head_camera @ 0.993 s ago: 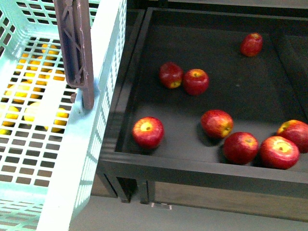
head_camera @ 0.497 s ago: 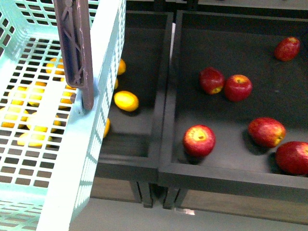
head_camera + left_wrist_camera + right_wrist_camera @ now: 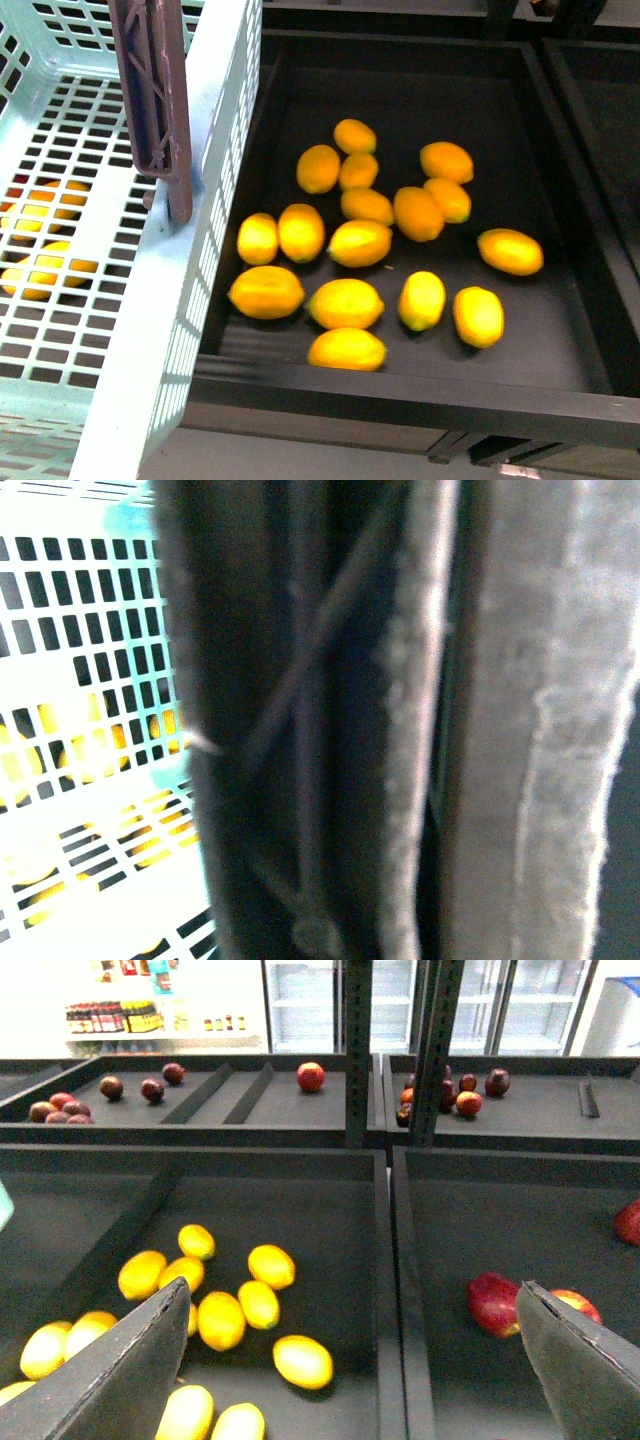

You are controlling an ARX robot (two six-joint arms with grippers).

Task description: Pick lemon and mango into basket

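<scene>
Lemons (image 3: 345, 303), smooth yellow ovals, dot black tray (image 3: 560, 340)

carrier: black shelf tray (image 3: 560, 330), raised rim | on it: lemons (image 3: 345, 303) loose, single layer, several touching, bunched centre-left | right strip of tray floor bare | neighbouring tray (image 3: 470, 1220) on right, divider wall between: red apples (image 3: 492, 1303)

We see bright yellow lemons (image 3: 345, 303) in a black tray (image 3: 400, 395). Our basket (image 3: 205, 260) is slotted turquoise, its handle (image 3: 155, 110) brown.
</scene>
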